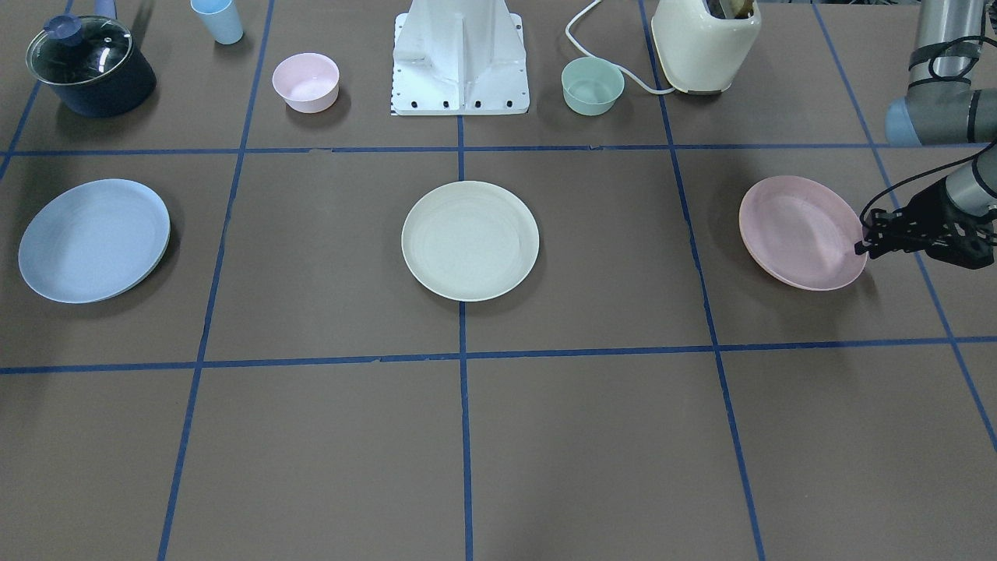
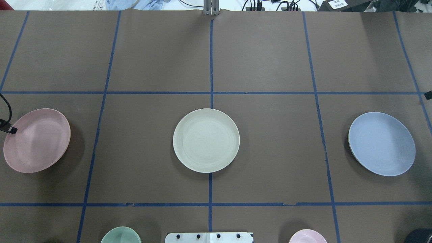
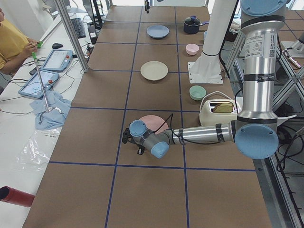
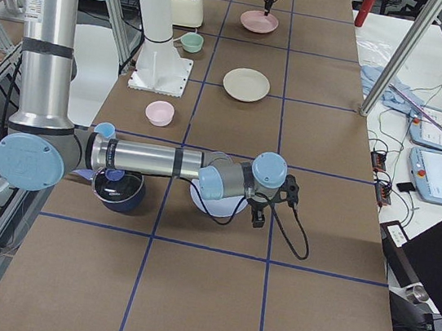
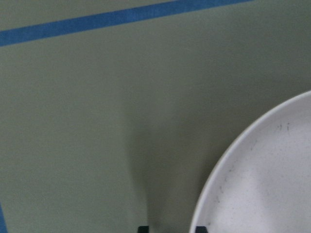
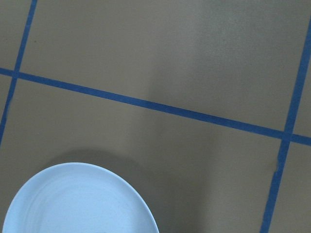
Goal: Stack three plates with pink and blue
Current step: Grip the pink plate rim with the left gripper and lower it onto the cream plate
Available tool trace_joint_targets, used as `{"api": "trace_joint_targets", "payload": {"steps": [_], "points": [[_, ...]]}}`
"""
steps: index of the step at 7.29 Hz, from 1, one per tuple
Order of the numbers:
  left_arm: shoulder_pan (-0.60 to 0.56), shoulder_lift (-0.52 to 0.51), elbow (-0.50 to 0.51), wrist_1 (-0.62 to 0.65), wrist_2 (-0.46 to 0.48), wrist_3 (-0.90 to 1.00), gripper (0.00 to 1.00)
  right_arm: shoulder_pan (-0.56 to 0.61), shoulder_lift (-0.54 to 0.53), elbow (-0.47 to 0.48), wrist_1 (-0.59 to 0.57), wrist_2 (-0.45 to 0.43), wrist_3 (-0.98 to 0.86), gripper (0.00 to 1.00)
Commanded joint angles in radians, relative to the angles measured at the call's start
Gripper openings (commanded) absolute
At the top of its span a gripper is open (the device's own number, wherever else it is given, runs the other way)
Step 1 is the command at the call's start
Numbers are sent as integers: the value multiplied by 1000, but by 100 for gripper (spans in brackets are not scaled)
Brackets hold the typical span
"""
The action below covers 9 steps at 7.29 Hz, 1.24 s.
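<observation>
Brown paper ruled with blue tape covers the table (image 1: 311, 436); seen from across it, with the robot's base at 12 o'clock, the cream plate (image 1: 470, 240) lies at the centre, the pink plate (image 1: 802, 232) well apart at its 3 o'clock and the blue plate (image 1: 93, 240) well apart at its 9 o'clock; nothing is stacked yet. The left gripper (image 1: 863, 243) sits at the pink plate's rim, at about 3 o'clock; its wrist view shows the fingertips (image 5: 143, 228) spread, seemingly astride the rim. A pinch on so thin an edge may let the plate droop or slip during the carry; closing off-line could push it away. The right gripper (image 4: 268, 209) hangs by the blue plate, shown only from the side; its wrist view shows no fingers, but the gripper is open.
</observation>
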Motion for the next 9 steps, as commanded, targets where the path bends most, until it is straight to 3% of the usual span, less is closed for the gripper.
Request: {"api": "trace_joint_targets", "payload": {"steps": [1,3,5,6,7,9], "points": [[0,-6,-30,-4,-143,-57,0,-4,1,0,2,0,-1,100],[0,-97,-169,-2,-266,-362,0,-54,5,6,5,-4,48,100],[76,-266,-244,1,-256,-694,0,-178,10,98,5,-39,223,100],[194,-377,-236,2,-203,-841,0,-186,2,98,5,-40,223,100],[301,-474,-235,9,-32,-951,0,-186,-4,100,14,-37,224,100],[429,-527,-224,12,133,-1002,0,-188,-27,97,60,-34,228,100]]}}
